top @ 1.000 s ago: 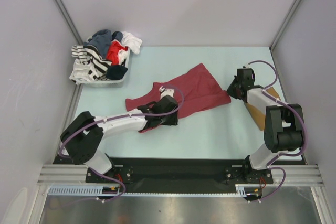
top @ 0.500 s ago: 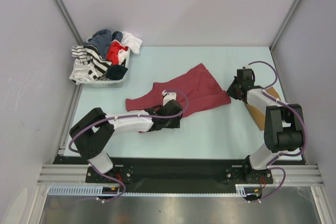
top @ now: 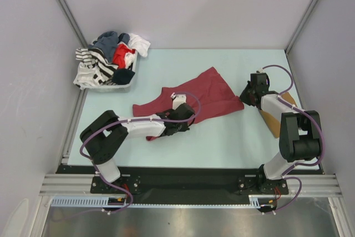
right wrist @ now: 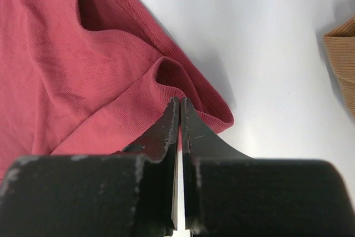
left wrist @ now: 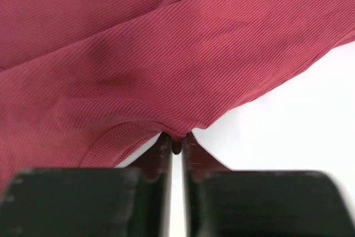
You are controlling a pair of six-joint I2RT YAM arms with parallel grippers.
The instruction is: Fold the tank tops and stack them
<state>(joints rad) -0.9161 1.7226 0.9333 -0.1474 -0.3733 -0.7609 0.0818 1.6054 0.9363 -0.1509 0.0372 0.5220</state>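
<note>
Since my left gripper [left wrist: 176,140] has just closed from half-apart, its fingers now pinch near edge of maroon tank top [top: 209,94], lying mid-table. My right gripper [right wrist: 178,104] stays clamped on right corner. Both ends held, so I judge fold can start.

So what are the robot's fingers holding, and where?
The red tank top. The left fingers pinch its near edge; the right fingers pinch its hemmed corner.
</note>
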